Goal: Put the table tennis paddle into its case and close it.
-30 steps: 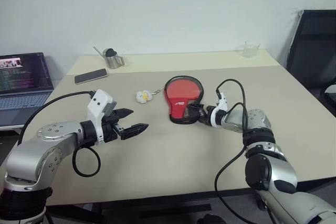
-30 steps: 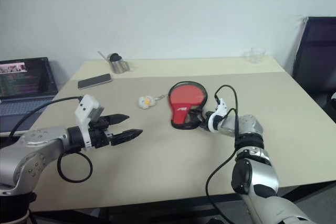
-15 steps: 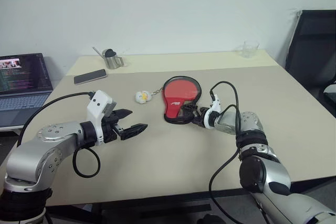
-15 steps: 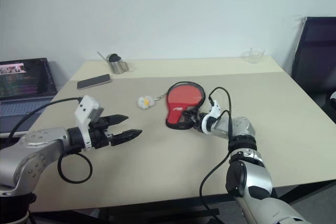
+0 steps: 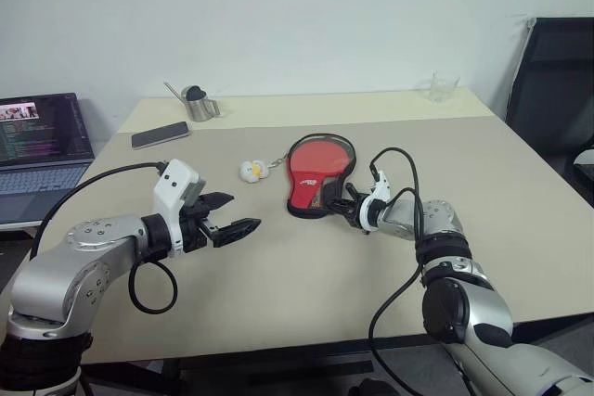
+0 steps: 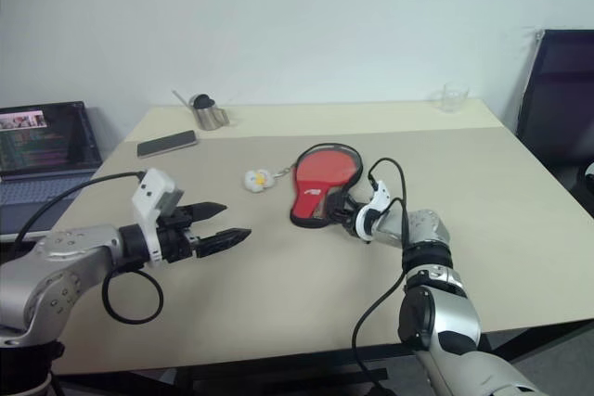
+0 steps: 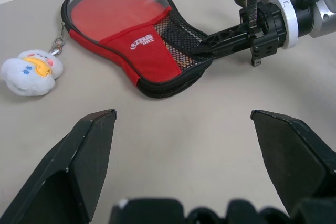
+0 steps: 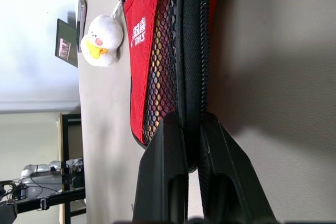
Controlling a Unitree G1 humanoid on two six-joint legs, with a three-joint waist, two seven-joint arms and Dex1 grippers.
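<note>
The case (image 5: 316, 169) lies flat on the middle of the table, red with a black mesh pocket and black trim. The table tennis paddle (image 7: 118, 11) sits inside it, its red face showing at the round end. A white fluffy charm (image 5: 251, 171) on a chain lies just left of the case. My right gripper (image 5: 341, 202) is shut on the black zip edge at the case's narrow end (image 8: 189, 51). Well to the left of the case, my left gripper (image 5: 246, 211) hovers open above the table, holding nothing.
A phone (image 5: 161, 134) and a metal cup (image 5: 199, 106) lie at the table's far left. A glass (image 5: 444, 87) stands at the far right corner. A laptop (image 5: 37, 150) is left of the table, and a black chair (image 5: 557, 90) is on the right.
My right gripper has closed its fingers on the case's narrow end. The case has slid slightly to the left with it. The left arm has not moved.
</note>
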